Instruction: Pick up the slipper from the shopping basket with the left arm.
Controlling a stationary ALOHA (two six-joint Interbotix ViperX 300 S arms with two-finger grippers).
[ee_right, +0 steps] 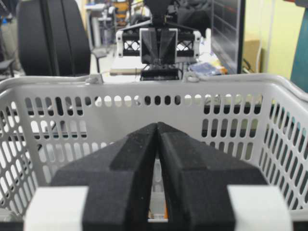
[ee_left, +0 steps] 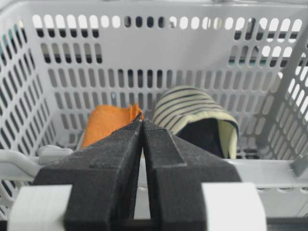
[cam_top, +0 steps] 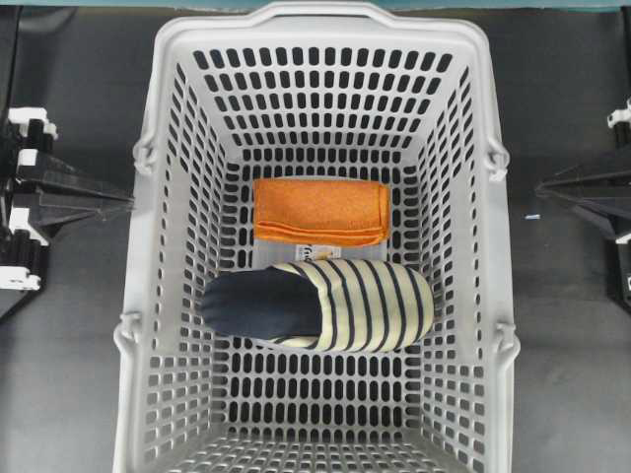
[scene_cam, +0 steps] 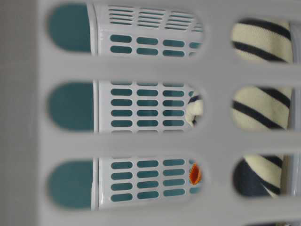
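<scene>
The cream slipper (cam_top: 325, 305) with navy stripes and a navy insole lies on the floor of the light-grey shopping basket (cam_top: 168, 246), toe to the right. It also shows in the left wrist view (ee_left: 192, 113) and through the wall slots in the table-level view (scene_cam: 261, 113). My left gripper (cam_top: 128, 202) is shut and empty, outside the basket's left wall, its tip (ee_left: 142, 120) pointing in over the rim (ee_left: 269, 171). My right gripper (cam_top: 540, 187) is shut and empty outside the right wall; in its own view (ee_right: 157, 124) it faces the basket rim (ee_right: 144, 86).
An orange folded cloth (cam_top: 320, 210) lies in the basket just behind the slipper, also in the left wrist view (ee_left: 108, 125). A white printed item (cam_top: 320, 253) peeks out between the two. The basket walls stand high around both. Dark table surrounds the basket.
</scene>
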